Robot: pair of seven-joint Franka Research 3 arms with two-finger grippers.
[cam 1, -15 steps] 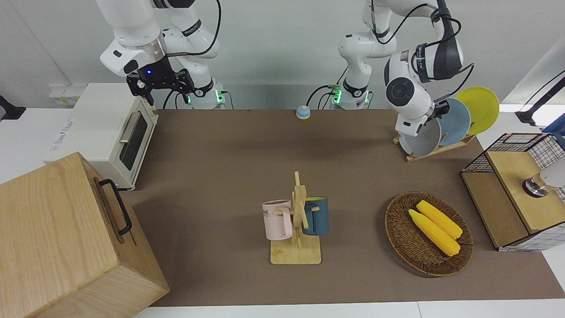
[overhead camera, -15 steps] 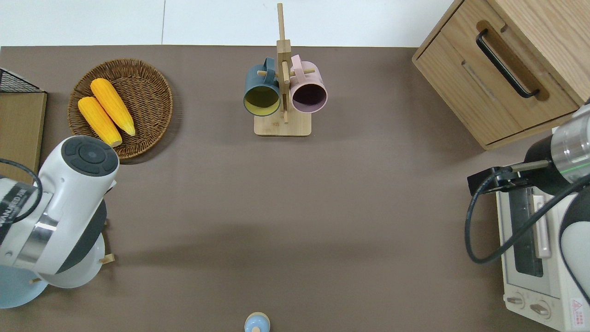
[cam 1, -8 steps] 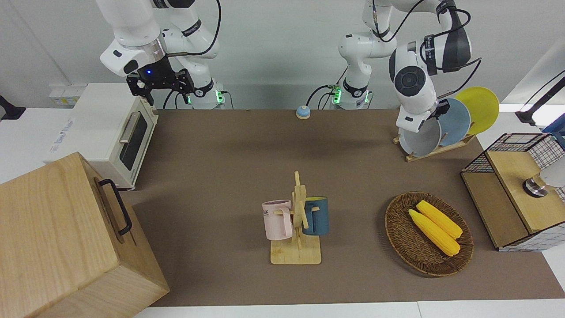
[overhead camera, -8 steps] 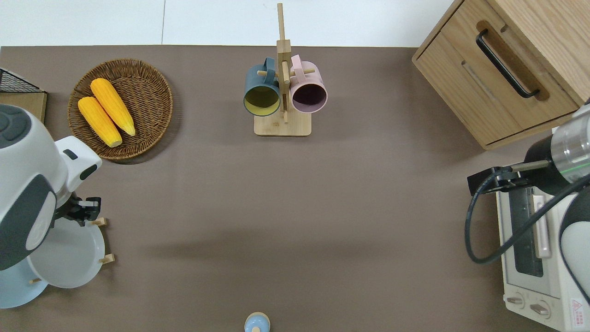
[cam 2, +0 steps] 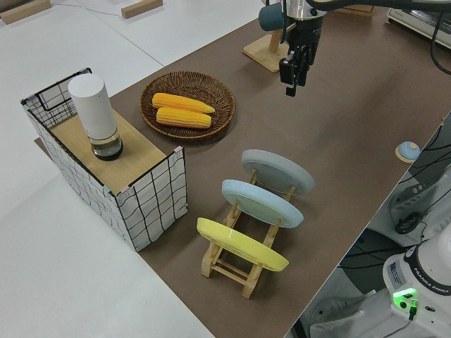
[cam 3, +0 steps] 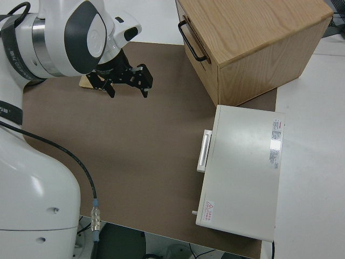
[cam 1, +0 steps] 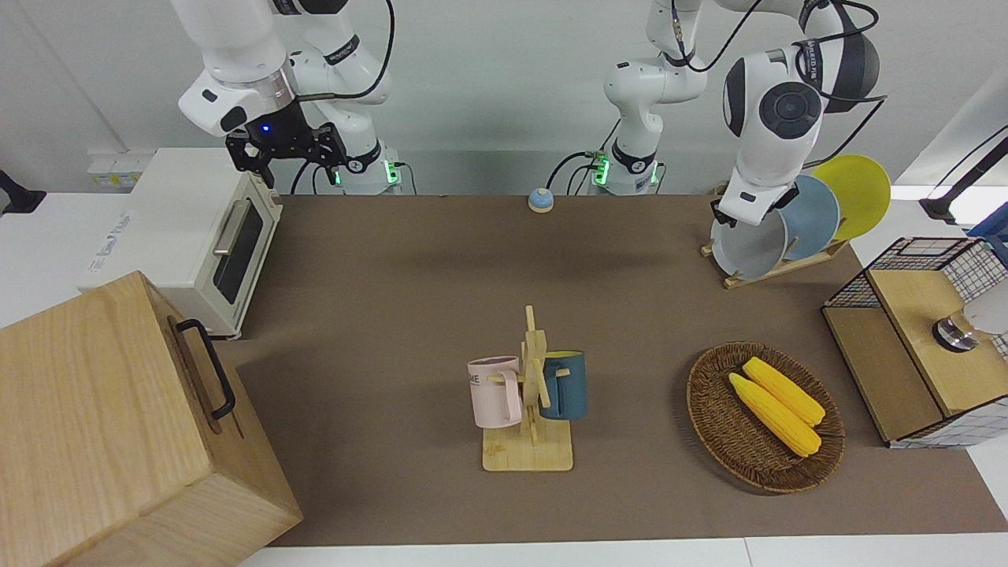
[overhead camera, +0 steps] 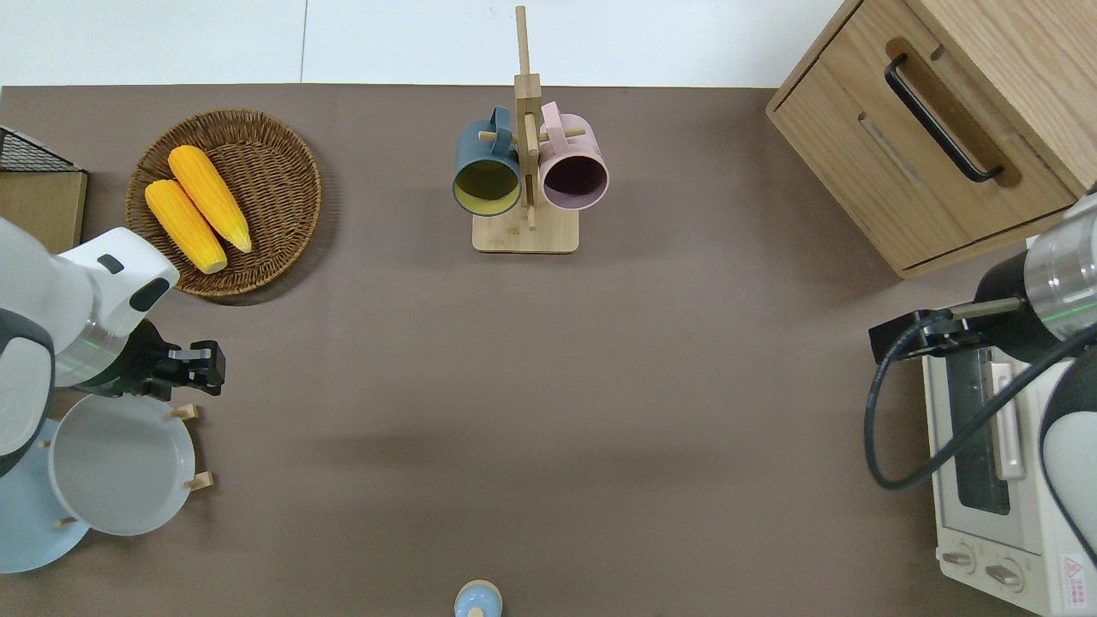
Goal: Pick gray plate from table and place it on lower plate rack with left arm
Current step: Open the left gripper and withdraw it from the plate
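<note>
Placement looks done: the gray plate [overhead camera: 120, 467] leans in the lower plate rack [cam 2: 243, 271], at the overhead frame's lower left, beside the sky-blue plate [cam 2: 262, 203]. The left gripper [overhead camera: 199, 371] hangs just above it, fingers spread, holding nothing. Only the front and left side views show the yellow plate [cam 2: 239, 244]. The right arm is parked.
</note>
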